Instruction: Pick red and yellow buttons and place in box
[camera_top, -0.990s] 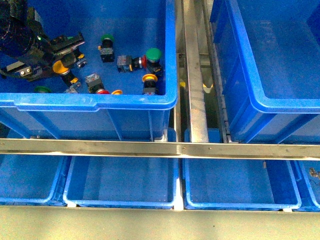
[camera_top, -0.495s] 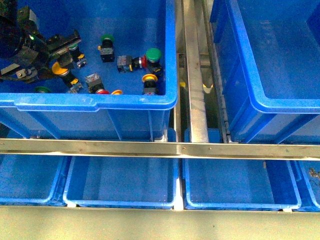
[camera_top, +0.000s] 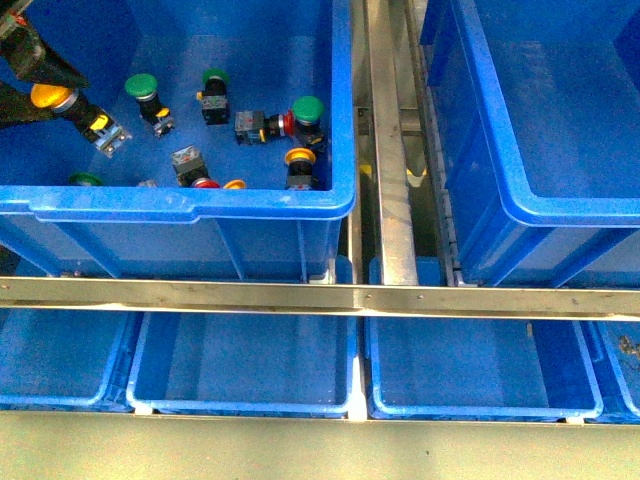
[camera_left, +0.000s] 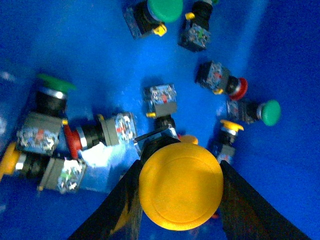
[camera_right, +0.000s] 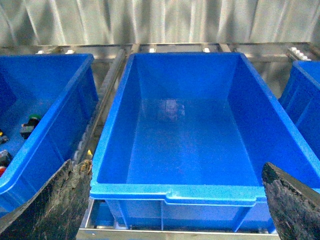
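My left pincer (camera_top: 35, 85), cut off at the front view's ten o'clock, grips a tilted yellow button (camera_left: 181, 186). My right pincer (camera_right: 172, 200) hangs released, facing the box (camera_right: 175, 192).

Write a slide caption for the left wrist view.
Left end effector grips a round yellow-capped plastic push button above scattered switches.

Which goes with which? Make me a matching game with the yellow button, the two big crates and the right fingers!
Things:
1. yellow button
2. left crate
3. right crate
4. right fingers

States:
A. empty inside
B. spread wide apart
C. squeezed between the left fingers
D. has loose buttons lying in it

Pairs: 1-C, 2-D, 3-A, 4-B
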